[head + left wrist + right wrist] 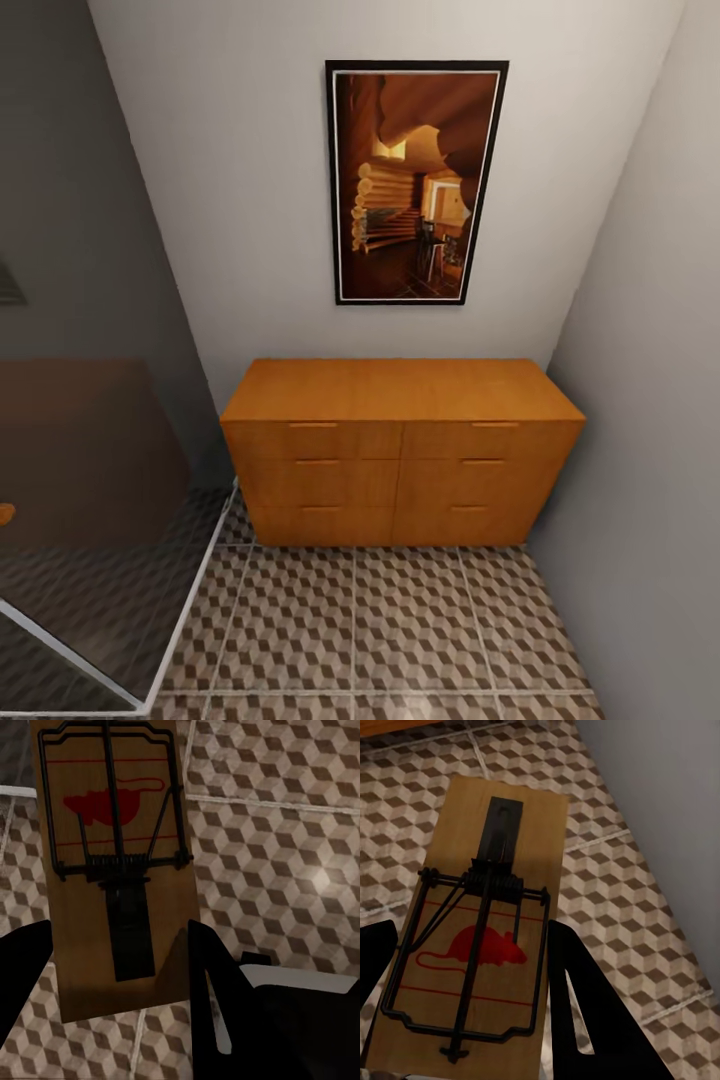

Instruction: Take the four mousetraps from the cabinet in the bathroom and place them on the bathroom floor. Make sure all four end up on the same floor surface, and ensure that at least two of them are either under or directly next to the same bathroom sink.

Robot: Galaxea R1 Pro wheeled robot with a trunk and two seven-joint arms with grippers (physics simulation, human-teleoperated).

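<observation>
The orange-brown cabinet (400, 392) stands against the far wall with all its drawers closed and a bare top. In the left wrist view a tan mousetrap (120, 832) with a red mouse print and dark wire frame sits between the black fingers of my left gripper (118, 982), which is shut on it above the bathroom floor (285, 855). My right gripper (472, 982) is shut on a second mousetrap (491, 870), held over the cube-patterned tiles (607, 892) close to a grey wall (660, 795). The sink is out of view.
A framed picture (415, 180) hangs above the cabinet. A glass partition with a white frame (190, 610) closes off the left side. A grey wall (650, 400) runs along the right. Patterned floor (400, 630) lies in front of the cabinet.
</observation>
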